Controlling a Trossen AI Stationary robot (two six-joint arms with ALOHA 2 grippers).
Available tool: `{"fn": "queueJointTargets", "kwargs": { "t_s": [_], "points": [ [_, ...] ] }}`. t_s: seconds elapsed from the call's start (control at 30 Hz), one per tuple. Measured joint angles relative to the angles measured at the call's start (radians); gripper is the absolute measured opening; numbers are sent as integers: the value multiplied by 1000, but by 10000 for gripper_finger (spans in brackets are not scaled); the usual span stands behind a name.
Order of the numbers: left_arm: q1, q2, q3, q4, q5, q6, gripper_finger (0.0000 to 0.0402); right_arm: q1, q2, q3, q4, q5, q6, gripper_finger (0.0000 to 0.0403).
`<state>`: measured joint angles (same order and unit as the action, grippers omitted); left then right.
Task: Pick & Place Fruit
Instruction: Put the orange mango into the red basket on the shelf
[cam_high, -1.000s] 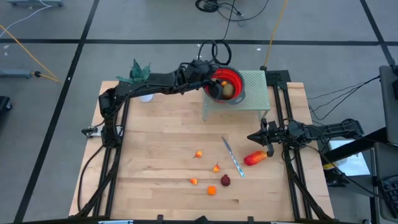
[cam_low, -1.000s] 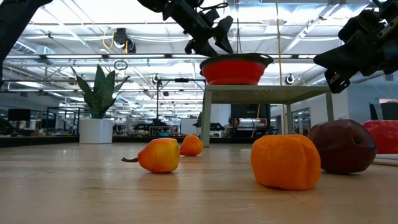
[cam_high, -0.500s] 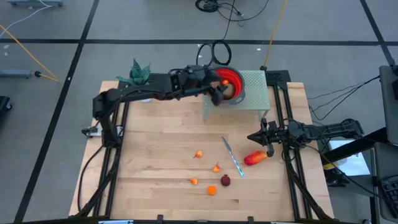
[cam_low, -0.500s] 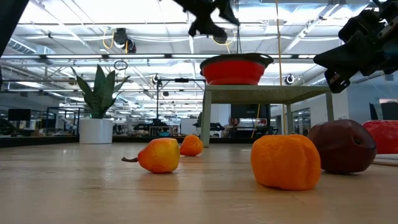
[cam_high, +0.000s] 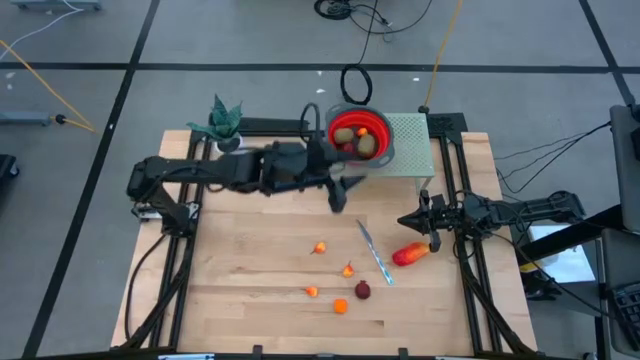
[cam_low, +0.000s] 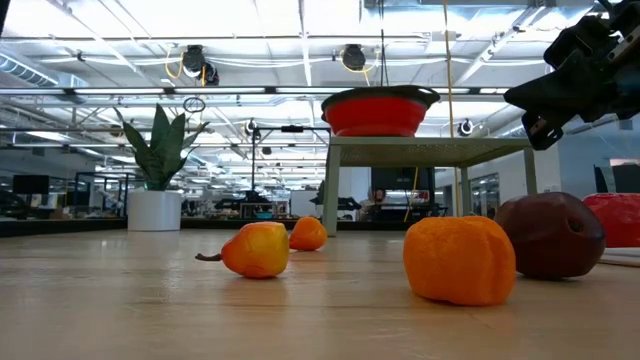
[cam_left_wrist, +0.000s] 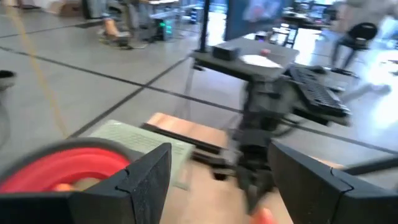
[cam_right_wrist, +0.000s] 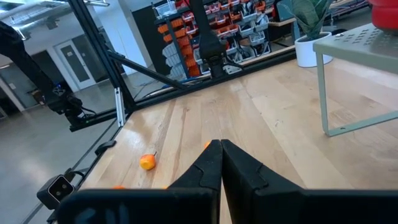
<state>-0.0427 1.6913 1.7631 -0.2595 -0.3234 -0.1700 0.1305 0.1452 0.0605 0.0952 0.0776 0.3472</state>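
Observation:
The red bowl (cam_high: 362, 138) stands on a small grey-green stand (cam_high: 408, 140) at the table's far side and holds olive-brown ovals, a red ball and an orange piece. My left gripper (cam_high: 339, 194) hangs open and empty just near of the bowl; its wrist view shows the bowl (cam_left_wrist: 56, 169) beside the gap (cam_left_wrist: 217, 186). On the table lie the long red-orange piece (cam_high: 411, 253), a dark red ball (cam_high: 362, 290) and several tiny orange pieces (cam_high: 341, 306). My right gripper (cam_high: 411, 220) waits shut above the table's right side, just far of the long piece.
A slim knife (cam_high: 374, 252) lies between the tiny orange pieces and the long red-orange piece. A potted plant (cam_high: 222, 120) stands at the far left corner. The stand's legs (cam_low: 333, 190) rise from the far part of the table. Bare wood shows on the left half.
My left gripper has drawn back from over the red bowl, first rising, then moving toward the table's near edge, and it has left the low view. The bowl's contents now show uncovered from above. My right arm has kept still.

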Motion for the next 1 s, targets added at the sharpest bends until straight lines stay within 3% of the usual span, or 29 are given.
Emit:
{"fn": "queueJointTargets", "kwargs": {
  "t_s": [0.4,0.73,1.0],
  "points": [
    [-184,0,0,-35,-14,-139,268,0,0,0,-1,0,0,4],
    [-277,0,-25,-148,-232,-235,266,0,0,0,1,0,0,4],
    [-289,0,-152,-132,-254,-363,200,0,0,0,5,0,0,4]
  ]
}}
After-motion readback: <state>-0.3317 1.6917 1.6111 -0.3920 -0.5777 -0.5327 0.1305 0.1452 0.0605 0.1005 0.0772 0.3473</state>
